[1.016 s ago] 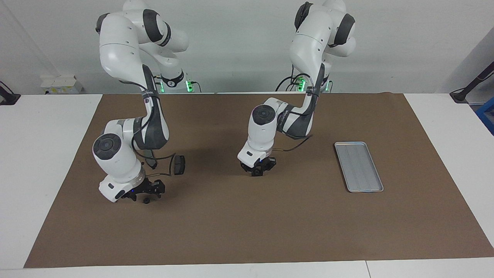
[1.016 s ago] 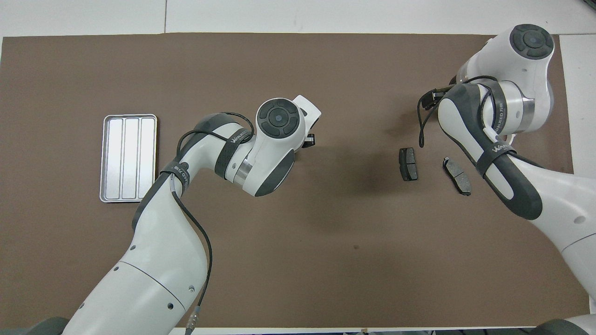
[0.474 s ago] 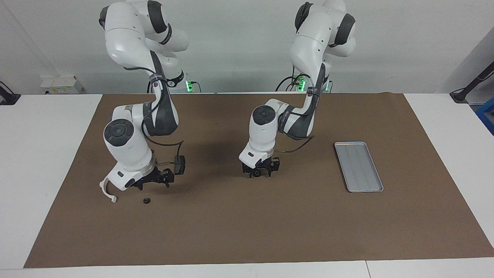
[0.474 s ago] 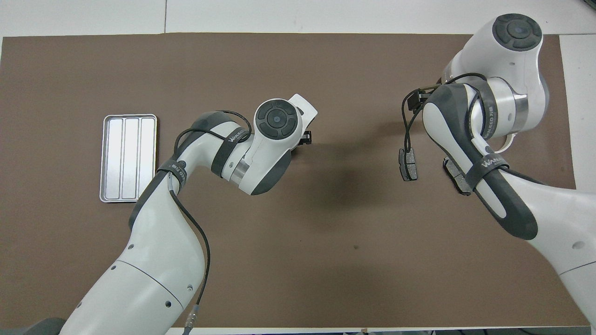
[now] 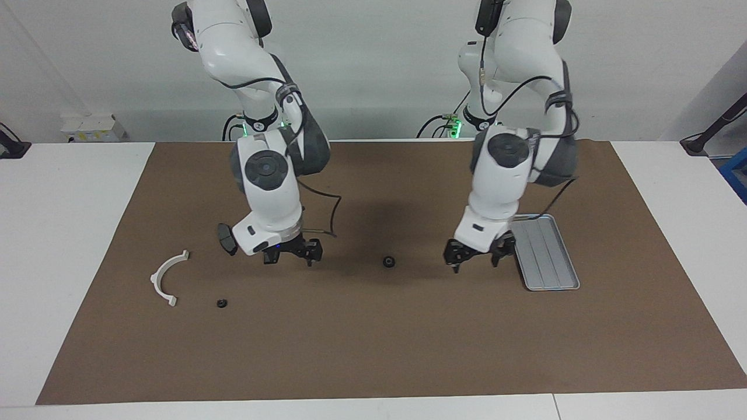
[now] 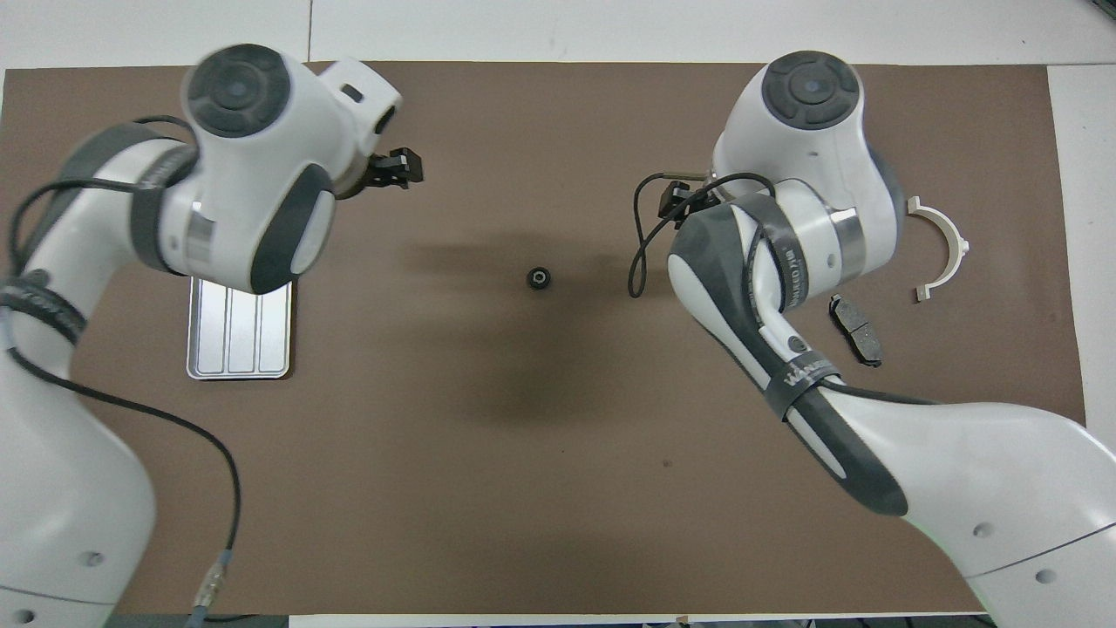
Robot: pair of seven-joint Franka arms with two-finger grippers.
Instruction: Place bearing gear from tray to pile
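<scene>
A small black bearing gear (image 5: 388, 262) (image 6: 540, 279) lies alone on the brown mat, midway between the two grippers. My left gripper (image 5: 475, 261) (image 6: 408, 167) hangs open and empty above the mat, at the edge of the silver tray (image 5: 553, 265) (image 6: 240, 336), which shows no parts on its bare surface. The pile lies toward the right arm's end: a white semicircular bracket (image 5: 165, 280) (image 6: 946, 249), a dark brake pad (image 5: 226, 239) (image 6: 855, 329) and a second small black round part (image 5: 222, 303). My right gripper (image 5: 292, 255) hangs open and empty beside that pad.
The brown mat (image 5: 373, 350) covers most of the white table. My right arm hides part of the pile's area in the overhead view. A small white box (image 5: 93, 127) sits at the table's back edge.
My left gripper has opened, left the bearing gear on the mat and swung up toward the tray. The right arm has risen off the pile, uncovering the white bracket.
</scene>
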